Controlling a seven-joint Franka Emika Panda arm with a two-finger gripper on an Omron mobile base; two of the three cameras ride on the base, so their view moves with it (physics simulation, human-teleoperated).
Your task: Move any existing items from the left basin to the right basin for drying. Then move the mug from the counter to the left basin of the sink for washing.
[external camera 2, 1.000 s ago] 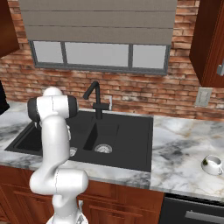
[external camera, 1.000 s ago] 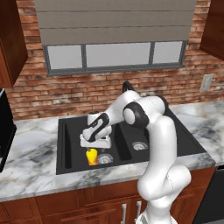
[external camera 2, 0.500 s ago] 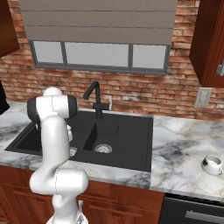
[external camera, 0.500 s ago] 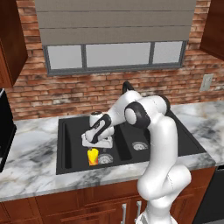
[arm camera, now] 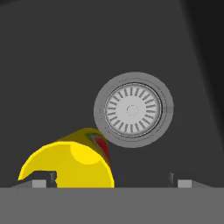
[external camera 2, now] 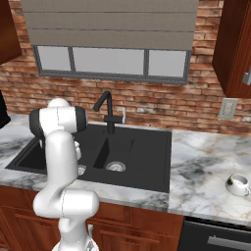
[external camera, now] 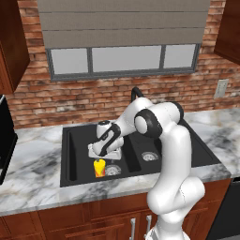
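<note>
A small yellow cup (external camera: 99, 168) with an orange-red lower part stands in the left basin (external camera: 77, 154) of the black sink, beside its silver drain (external camera: 112, 169). My gripper (external camera: 99, 156) hangs just above the cup, pointing down into the basin. In the hand view the cup (arm camera: 70, 162) sits low and left, against the left fingertip (arm camera: 43, 181). The gripper (arm camera: 111, 182) is open with its fingers wide apart, and the drain (arm camera: 133, 109) lies beyond. A white mug (external camera 2: 238, 184) rests on the marble counter (external camera 2: 201, 162) far right of the sink. The right basin (external camera: 152, 150) holds only its drain.
A black gooseneck faucet (external camera 2: 108, 113) rises behind the divider between the basins. A brick wall and window stand behind the sink. Dark wooden cabinets hang at the upper left and right. A dark appliance (external camera: 5, 140) sits at the counter's far left.
The hand has sunk a little lower into the left basin, closer to the yellow cup. The cup has shifted slightly to the right, and the mug has stayed put.
</note>
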